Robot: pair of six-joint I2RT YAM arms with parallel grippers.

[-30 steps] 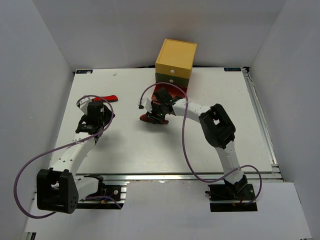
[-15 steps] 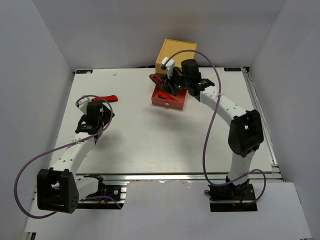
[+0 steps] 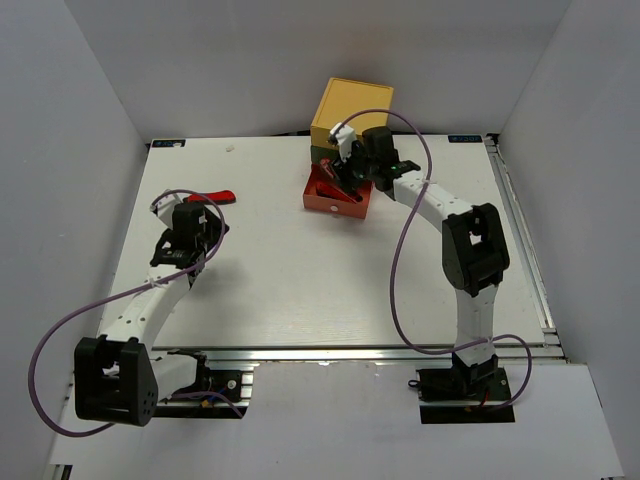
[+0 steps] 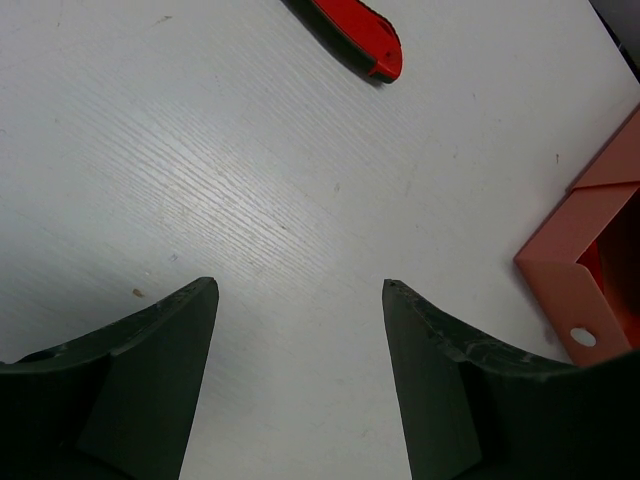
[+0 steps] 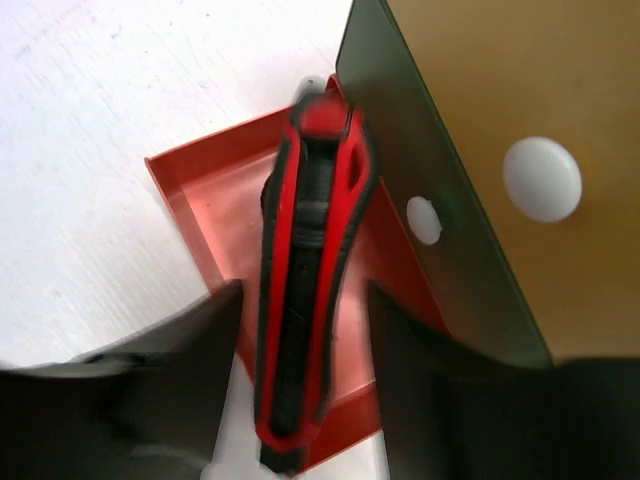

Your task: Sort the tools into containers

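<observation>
Knife-type tool [image 5: 308, 250], red/black, hangs between fingers of right gripper [image 5: 300, 295] over the open orange-red drawer [image 5: 172, 178]; can't tell if pinched or loose. Left gripper [image 4: 300, 288] spread wide above table [image 4: 250, 190], second red tool [image 4: 360, 40] lying beyond its fingertips.

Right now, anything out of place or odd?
A red-and-black knife tool lies unsorted on the table ahead of the open left gripper. A second knife tool is between the jaws of the right gripper over the pulled-out orange-red drawer; grip unclear. Nothing spilled or damaged.
</observation>
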